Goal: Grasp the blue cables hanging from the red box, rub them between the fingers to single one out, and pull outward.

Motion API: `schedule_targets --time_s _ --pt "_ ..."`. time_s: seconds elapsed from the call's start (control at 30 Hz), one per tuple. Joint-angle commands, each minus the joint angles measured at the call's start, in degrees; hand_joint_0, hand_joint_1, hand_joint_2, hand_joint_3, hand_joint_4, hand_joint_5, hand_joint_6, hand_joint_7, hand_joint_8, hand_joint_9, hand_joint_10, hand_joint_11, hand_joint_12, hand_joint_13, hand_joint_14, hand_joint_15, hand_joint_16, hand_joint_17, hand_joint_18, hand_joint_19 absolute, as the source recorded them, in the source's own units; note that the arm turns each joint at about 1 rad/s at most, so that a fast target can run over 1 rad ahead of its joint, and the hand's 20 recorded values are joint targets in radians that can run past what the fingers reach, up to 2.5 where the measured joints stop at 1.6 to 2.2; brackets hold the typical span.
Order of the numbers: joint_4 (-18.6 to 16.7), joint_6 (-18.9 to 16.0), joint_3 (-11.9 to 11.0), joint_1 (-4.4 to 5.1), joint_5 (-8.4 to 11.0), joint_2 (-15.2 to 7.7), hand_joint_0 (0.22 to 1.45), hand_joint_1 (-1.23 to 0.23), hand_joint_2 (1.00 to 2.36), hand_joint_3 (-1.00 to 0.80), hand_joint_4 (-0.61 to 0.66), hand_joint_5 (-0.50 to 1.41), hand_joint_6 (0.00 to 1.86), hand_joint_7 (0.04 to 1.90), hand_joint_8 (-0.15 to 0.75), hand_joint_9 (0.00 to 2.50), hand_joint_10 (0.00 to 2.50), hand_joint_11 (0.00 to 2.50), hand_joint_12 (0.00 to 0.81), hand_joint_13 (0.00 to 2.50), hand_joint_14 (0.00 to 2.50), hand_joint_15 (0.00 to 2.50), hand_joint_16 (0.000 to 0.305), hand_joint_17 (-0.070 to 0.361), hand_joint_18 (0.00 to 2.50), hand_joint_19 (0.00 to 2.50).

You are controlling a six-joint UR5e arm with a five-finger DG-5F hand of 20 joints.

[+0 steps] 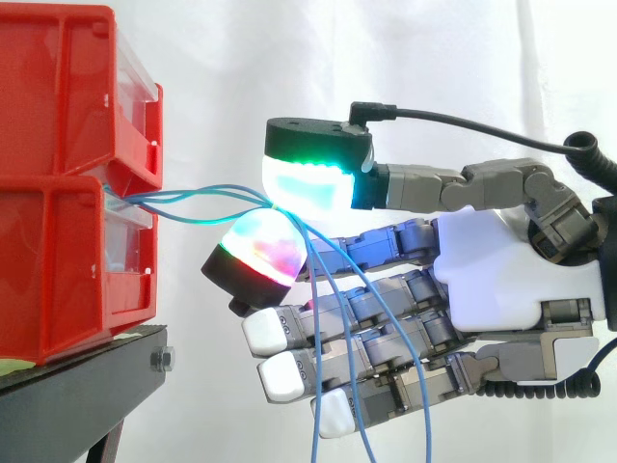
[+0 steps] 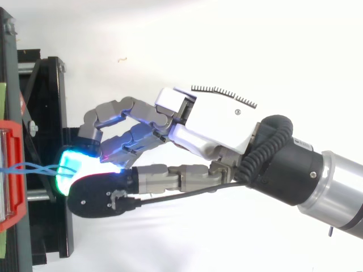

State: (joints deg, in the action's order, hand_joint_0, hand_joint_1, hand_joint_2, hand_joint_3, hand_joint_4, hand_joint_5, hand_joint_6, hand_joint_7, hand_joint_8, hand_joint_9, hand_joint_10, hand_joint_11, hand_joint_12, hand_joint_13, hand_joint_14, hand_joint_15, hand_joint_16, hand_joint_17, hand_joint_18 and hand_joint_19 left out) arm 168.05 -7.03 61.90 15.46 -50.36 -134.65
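You have the thin blue cables (image 1: 154, 199) coming out of the front of the red box (image 1: 58, 125), between its upper and lower bins, and running nearly level to the hand (image 1: 487, 270). The hand pinches them between a green-white glowing pad (image 1: 308, 183) above and a many-coloured one below. Past the pinch they drop in slack loops across the other fingers. From above, the cables cross one another just before the pads.

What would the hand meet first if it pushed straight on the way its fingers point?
Most likely the front of the red bins, near where the blue cables it pinches come out; the hand points level at them, nothing else between.
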Motion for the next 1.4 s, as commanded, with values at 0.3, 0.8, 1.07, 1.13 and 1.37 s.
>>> schedule_targets --time_s 0.3,0.8,1.07,1.13,1.37 --pt "0.4 0.0 0.0 -0.08 0.0 0.0 0.68 -0.89 1.01 -0.35 0.18 -0.23 0.9 0.94 0.261 0.65 0.02 0.61 0.388 0.77 0.02 0.64 0.05 0.112 0.67 0.62" --pt "0.7 0.0 0.0 -0.08 0.0 0.0 0.6 -0.68 1.01 -0.41 0.16 -0.19 0.88 1.01 0.281 0.78 0.02 0.6 0.391 0.81 0.02 0.66 0.05 0.112 0.65 0.68" --pt "1.1 0.0 0.0 -0.17 0.0 0.0 0.6 -0.7 1.02 -0.23 0.12 -0.2 0.91 1.03 0.289 0.77 0.02 0.61 0.397 0.8 0.02 0.66 0.05 0.113 0.64 0.69" --pt "1.1 0.0 0.0 -0.17 0.0 0.0 0.62 -0.76 1.02 -0.23 0.11 -0.21 0.91 1.02 0.28 0.74 0.02 0.63 0.386 0.78 0.02 0.67 0.05 0.112 0.64 0.68" --pt "1.2 0.0 0.0 -0.17 0.0 0.0 0.72 -0.9 1.01 -0.37 0.16 -0.23 0.91 0.98 0.256 0.64 0.02 0.62 0.386 0.75 0.02 0.65 0.05 0.111 0.66 0.61"
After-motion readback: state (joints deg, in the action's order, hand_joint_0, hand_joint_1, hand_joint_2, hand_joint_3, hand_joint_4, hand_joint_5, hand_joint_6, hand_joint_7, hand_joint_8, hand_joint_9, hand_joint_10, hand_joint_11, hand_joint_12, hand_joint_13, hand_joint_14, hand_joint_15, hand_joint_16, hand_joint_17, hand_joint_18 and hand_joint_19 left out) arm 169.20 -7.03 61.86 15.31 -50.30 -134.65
